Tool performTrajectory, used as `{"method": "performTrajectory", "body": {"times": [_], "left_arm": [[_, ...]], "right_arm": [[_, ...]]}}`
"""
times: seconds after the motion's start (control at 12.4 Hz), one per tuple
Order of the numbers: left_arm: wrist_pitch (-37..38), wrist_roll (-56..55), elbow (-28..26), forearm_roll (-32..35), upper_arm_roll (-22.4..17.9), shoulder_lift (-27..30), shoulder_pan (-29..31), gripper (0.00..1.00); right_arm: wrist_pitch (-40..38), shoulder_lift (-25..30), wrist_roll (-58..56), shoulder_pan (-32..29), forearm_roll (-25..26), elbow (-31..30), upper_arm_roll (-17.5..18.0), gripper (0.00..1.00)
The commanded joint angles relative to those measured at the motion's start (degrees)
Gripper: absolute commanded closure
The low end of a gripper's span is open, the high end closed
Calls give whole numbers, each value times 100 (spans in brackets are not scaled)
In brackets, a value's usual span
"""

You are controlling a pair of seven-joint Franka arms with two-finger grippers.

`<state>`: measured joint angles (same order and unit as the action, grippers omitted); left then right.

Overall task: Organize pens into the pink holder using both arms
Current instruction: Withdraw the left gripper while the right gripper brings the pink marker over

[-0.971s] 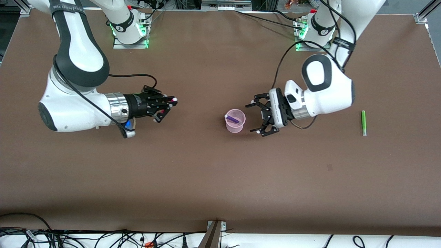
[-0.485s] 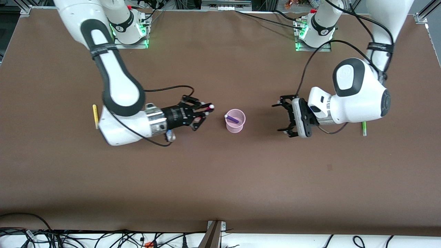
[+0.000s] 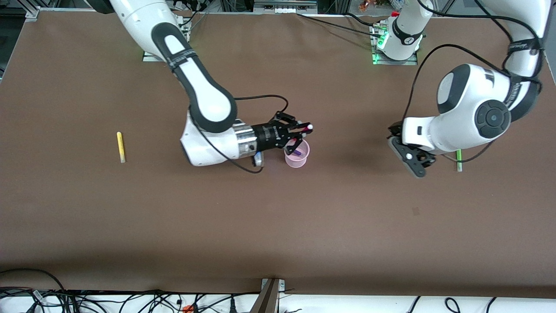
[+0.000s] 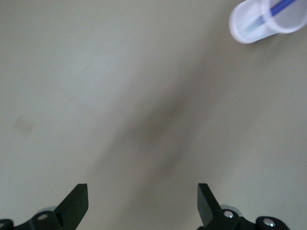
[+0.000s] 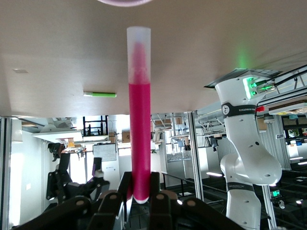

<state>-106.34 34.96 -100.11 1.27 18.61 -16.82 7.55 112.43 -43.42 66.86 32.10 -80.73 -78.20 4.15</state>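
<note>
Brown table: pink holder w/ purple pen inside.

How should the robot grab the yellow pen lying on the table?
By the middle of its barrel, coming straight down from above. The yellow pen lies flat and alone toward the right arm's end of the table, so fingers probably fit either side of its slim body, closing across its width.

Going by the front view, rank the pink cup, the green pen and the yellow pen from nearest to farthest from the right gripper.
1. Pink cup, directly under the right gripper.
2. Green pen, toward the left arm's end of the table.
3. Yellow pen, toward the right arm's end, only slightly farther than the green one.
</note>
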Motion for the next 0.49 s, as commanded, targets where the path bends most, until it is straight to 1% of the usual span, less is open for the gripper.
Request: {"method": "performTrajectory", "body": {"times": [0.0, 0.08, 0.24, 0.32, 0.4], "left_arm": [[560, -864, 359, 321, 2, 56, 220, 0], [875, -1216, 544, 339, 2, 56, 212, 0], [1700, -2155, 1088, 374, 20, 56, 185, 0], [1974, -2665, 1256, 383, 72, 56, 159, 0], [2134, -3035, 1431, 531, 107, 73, 150, 0]], "right_arm": [[234, -219, -410, 225, -425, 68, -28, 100], [349, -254, -481, 287, -418, 59, -28, 100], [341, -281, -534, 306, -374, -37, -37, 100], [315, -272, -726, 297, -374, -177, -37, 100], [315, -272, -936, 279, -374, -265, -37, 100]]}}
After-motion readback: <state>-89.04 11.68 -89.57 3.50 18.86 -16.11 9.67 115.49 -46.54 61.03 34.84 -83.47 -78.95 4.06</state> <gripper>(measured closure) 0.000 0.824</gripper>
